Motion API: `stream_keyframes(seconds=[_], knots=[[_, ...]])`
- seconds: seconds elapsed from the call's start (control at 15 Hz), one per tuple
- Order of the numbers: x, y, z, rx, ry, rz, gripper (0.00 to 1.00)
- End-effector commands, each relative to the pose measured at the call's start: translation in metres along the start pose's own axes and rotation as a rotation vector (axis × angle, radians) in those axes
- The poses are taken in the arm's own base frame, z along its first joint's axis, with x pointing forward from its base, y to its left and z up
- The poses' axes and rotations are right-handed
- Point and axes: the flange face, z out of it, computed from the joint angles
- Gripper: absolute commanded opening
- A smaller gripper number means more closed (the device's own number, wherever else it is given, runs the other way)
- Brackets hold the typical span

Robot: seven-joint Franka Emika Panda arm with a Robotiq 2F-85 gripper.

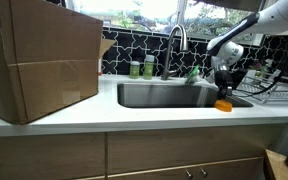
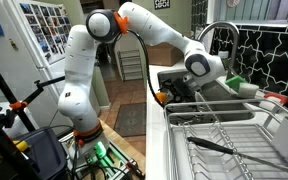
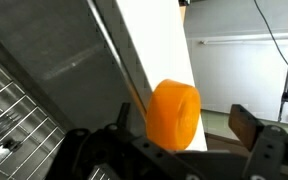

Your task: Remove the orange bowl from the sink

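Note:
The orange bowl (image 1: pixel 223 104) rests on the white counter strip at the front right corner of the sink (image 1: pixel 164 96), outside the basin. My gripper (image 1: pixel 225 86) hangs just above it, pointing more sideways than down. In the wrist view the orange bowl (image 3: pixel 172 115) fills about half the space between the jaws of the gripper (image 3: pixel 184 123). The jaws stand wide open; the right finger pad (image 3: pixel 246 126) is clear of the bowl. The steel sink wall (image 3: pixel 54 60) lies to the left of the white counter strip (image 3: pixel 154 40). In an exterior view the gripper (image 2: pixel 174 92) reaches down by the sink's corner.
A big cardboard box (image 1: pixel 39 60) stands on the counter beside the sink. Behind the basin are the gooseneck faucet (image 1: pixel 176 42) and green bottles (image 1: pixel 141 68). A wire dish rack (image 2: pixel 224 130) sits beside the gripper, with the counter's front edge just past the bowl.

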Motion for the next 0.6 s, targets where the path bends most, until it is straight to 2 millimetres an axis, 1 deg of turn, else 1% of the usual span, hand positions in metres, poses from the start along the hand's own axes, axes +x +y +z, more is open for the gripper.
stream_keyframes(seconds=[0.0,0.53], knots=[[0.005,0.017,-0.001,0.065,-0.045,-0.021,1.00],[0.022,0.031,0.005,0.158,-0.079,-0.041,1.00]])
